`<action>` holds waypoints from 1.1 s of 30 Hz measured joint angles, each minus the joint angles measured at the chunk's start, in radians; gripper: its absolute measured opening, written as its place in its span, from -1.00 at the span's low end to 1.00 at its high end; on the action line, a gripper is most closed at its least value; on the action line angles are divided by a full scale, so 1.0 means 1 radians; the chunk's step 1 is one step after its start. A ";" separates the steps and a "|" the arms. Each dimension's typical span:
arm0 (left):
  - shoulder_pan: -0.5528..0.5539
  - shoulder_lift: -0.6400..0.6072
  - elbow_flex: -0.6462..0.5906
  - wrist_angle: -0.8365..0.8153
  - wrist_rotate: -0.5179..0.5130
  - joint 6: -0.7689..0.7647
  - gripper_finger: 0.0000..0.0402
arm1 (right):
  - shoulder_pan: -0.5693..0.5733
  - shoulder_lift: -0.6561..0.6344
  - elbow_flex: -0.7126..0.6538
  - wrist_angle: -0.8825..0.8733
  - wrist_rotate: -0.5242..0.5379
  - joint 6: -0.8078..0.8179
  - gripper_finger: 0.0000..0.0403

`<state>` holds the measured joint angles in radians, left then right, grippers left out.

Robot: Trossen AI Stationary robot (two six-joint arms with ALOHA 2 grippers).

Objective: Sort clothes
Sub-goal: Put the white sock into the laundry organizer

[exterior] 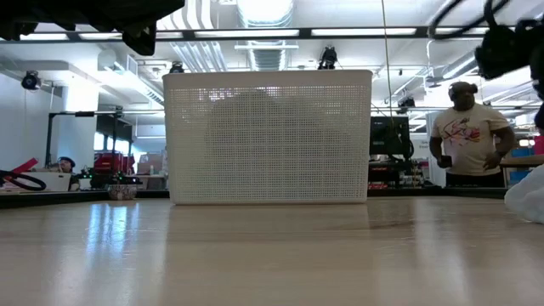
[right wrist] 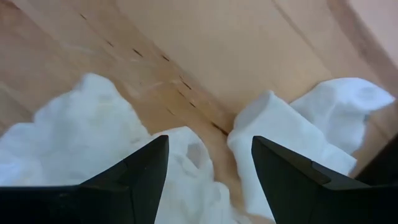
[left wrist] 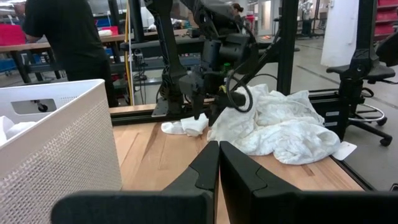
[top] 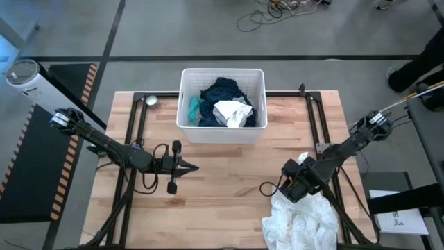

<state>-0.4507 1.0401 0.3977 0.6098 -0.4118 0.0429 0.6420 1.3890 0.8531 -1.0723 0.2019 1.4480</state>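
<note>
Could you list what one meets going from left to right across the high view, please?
Left claw, shut over bare table → white basket holding clothes → right claw, open → white garment pile.

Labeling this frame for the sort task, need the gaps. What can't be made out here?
- High view: lower layers of clothes in the white basket, buried under the dark blue garment and white piece.
- High view: white pile runs off the bottom edge; full extent unknown.
- Low view: basket contents, hidden by its wall.
- Right wrist view: open right claw sits above white fabric; contact unclear.
</note>
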 joint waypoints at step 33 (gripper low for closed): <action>0.000 0.000 0.000 -0.005 -0.002 0.000 -1.00 | -0.001 -0.010 -0.226 0.183 -0.044 0.097 -0.50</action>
<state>-0.4507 1.0402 0.3977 0.6044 -0.4133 0.0429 0.6411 1.3792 0.6274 -0.8896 0.1583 1.5449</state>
